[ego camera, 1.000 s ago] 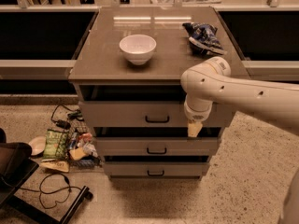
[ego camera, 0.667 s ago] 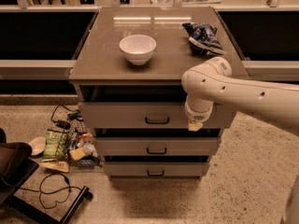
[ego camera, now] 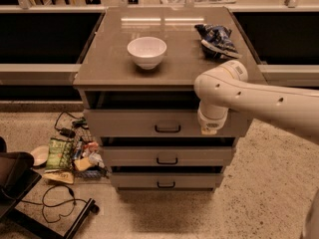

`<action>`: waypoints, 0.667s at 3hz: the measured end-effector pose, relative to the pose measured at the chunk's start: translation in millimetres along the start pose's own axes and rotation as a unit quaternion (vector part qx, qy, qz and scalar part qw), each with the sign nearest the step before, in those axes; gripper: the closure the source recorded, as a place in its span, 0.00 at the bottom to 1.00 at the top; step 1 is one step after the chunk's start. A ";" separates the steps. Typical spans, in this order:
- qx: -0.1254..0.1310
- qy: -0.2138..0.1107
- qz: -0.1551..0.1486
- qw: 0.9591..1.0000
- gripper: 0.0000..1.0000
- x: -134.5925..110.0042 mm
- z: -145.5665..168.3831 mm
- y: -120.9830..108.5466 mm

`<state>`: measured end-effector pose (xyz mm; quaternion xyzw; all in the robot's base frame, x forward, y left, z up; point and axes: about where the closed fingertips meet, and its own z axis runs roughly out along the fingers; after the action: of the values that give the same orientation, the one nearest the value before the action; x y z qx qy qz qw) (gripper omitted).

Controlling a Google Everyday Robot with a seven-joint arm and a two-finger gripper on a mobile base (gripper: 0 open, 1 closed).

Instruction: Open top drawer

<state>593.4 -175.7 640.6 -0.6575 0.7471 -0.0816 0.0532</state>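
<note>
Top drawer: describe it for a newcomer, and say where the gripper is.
Find the grey cabinet carrying a white bowl; the gripper hangs before its upper right front. The top drawer is the uppermost of three fronts, taller and wider than both below.

The jaws hang before the top drawer (ego camera: pixel 124 123) front, right of its dark handle (ego camera: pixel 168 129).

Gripper (ego camera: pixel 209 129) before top drawer (ego camera: pixel 124 123), right side
</note>
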 end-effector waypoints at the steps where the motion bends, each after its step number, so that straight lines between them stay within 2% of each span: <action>1: 0.000 0.000 0.000 1.000 1.00 0.0 -0.1 0.0; 2: 0.000 0.000 0.000 1.000 1.00 0.0 -0.5 -0.1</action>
<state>593.4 -175.8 641.2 -0.6575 0.7471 -0.0816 0.0532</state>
